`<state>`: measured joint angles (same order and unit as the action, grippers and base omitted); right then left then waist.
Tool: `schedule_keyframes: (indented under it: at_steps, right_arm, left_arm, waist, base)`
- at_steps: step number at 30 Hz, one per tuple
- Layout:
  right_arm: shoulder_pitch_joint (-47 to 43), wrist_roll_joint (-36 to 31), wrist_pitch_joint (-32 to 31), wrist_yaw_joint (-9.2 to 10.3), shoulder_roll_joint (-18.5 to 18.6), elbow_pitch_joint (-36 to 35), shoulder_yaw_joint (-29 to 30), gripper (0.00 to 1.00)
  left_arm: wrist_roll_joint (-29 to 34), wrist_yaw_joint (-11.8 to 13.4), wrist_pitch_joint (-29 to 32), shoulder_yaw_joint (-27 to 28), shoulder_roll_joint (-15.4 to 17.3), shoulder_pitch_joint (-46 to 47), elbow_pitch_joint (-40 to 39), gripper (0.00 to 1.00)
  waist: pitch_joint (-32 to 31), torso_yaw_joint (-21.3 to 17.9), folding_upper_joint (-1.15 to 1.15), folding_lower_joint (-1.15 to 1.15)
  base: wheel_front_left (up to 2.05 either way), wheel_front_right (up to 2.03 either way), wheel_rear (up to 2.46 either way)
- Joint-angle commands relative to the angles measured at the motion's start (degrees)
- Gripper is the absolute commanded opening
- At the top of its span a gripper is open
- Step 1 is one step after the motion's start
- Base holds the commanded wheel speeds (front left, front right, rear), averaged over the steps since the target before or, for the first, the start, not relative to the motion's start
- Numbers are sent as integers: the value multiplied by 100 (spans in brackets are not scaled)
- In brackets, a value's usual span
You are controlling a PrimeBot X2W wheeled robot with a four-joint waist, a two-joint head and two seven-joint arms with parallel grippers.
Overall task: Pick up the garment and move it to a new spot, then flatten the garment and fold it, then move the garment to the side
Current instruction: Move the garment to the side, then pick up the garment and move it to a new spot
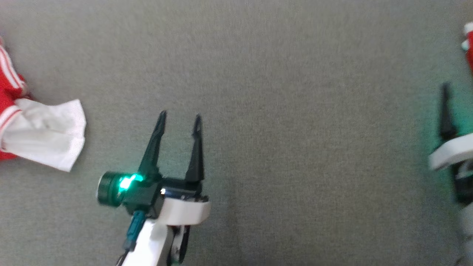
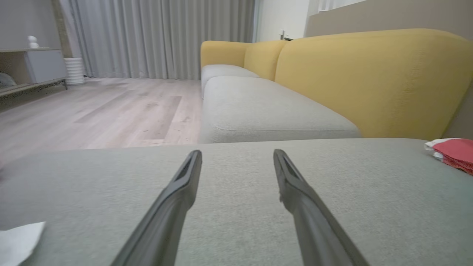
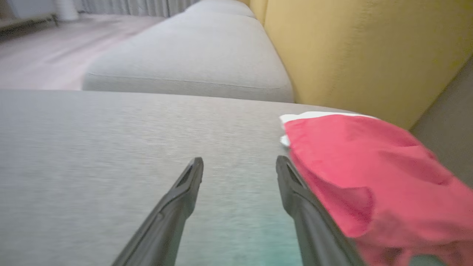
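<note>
The red garment [image 3: 369, 173] lies on the grey sofa seat [image 3: 111, 147] just right of the right hand [image 3: 239, 162], whose fingers stand apart and empty (the left hand [image 1: 180, 115], likewise open, sits farther off).

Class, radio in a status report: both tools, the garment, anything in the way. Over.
Left tool open, empty. Right tool open, red garment loose beside it. White cloth far left, not in the way.

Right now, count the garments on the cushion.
2. A red-and-white bundle at the head view's left edge; a red garment at its right edge, beside the right gripper. Both run off frame; more may be hidden.
</note>
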<state>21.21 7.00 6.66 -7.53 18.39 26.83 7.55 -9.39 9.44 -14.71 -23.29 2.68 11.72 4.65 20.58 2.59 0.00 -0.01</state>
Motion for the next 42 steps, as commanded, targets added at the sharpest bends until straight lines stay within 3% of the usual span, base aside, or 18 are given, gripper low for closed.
schedule_keyframes:
  at_steps: [1, 8, 16, 27, 42]
  right_arm:
    - [-45, 75, 206, 4, 54, -138, -170, 100]
    - [-622, 451, 823, 4, -659, 183, -1313, 100]
    - [-1676, 642, 832, 4, -1329, -955, -1751, 100]
    - [-2433, 291, 833, 4, -1516, -832, -1743, 100]
    - [-2526, 226, 833, 4, -1549, -831, -1614, 100]
  left_arm:
    - [41, 37, -29, 255, 20, -15, -154, 100]
    - [209, -110, -29, 683, 63, -750, 161, 100]
    - [235, -328, -29, 1249, 141, -1553, 243, 100]
    - [472, -422, -29, 1598, 99, -1997, 317, 100]
    - [547, -431, -29, 1551, 36, -1966, 340, 100]
  waist:
    - [-527, 108, 0, 1]
    - [-1657, 207, 0, 1]
    - [-2438, 66, 0, 1]
    - [-2824, 49, 0, 1]
    - [-2787, 40, 0, 1]
  base:
    - [0, 0, 0]
    - [0, 0, 0]
    - [0, 0, 0]
    - [0, 0, 0]
    - [0, 0, 0]
